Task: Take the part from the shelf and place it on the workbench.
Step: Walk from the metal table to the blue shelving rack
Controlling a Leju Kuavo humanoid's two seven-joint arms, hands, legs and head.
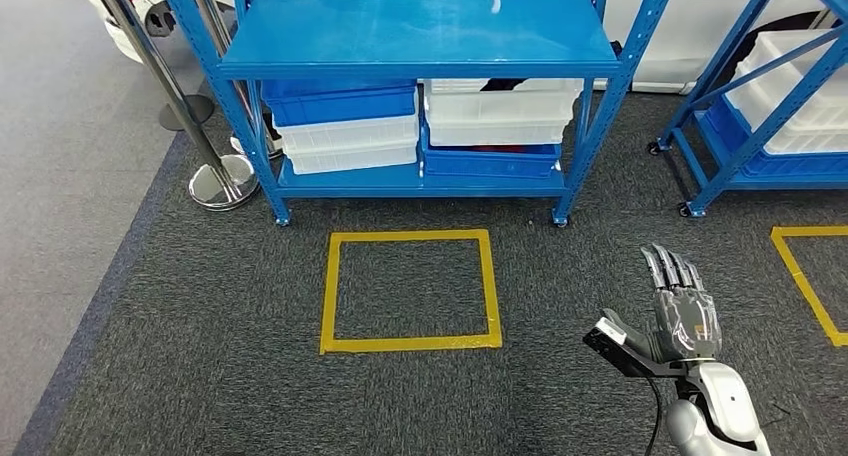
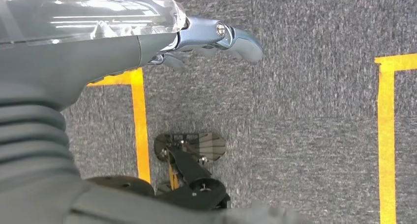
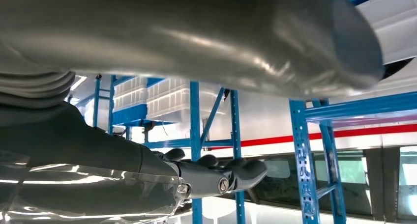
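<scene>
A blue shelf point(image 1: 420, 36) stands ahead with a bare top board. Its lower level holds stacked bins: a blue bin point(image 1: 340, 104) over a white bin point(image 1: 350, 144) on the left, a white bin point(image 1: 500, 114) over a blue bin point(image 1: 490, 161) on the right. Something dark point(image 1: 505, 83) lies in the top right white bin; I cannot tell what it is. My right hand point(image 1: 685, 311) is raised low on the right, fingers straight and apart, holding nothing, well short of the shelf. The right hand point(image 3: 216, 175) faces blue shelf posts. My left hand point(image 2: 211, 37) hangs over the carpet, holding nothing.
A yellow taped square point(image 1: 410, 291) marks the dark carpet in front of the shelf. A second blue shelf point(image 1: 735, 141) with white bins stands at the right. Chrome stanchions point(image 1: 215, 171) stand left of the shelf. More yellow tape point(image 1: 805, 276) runs at the right edge.
</scene>
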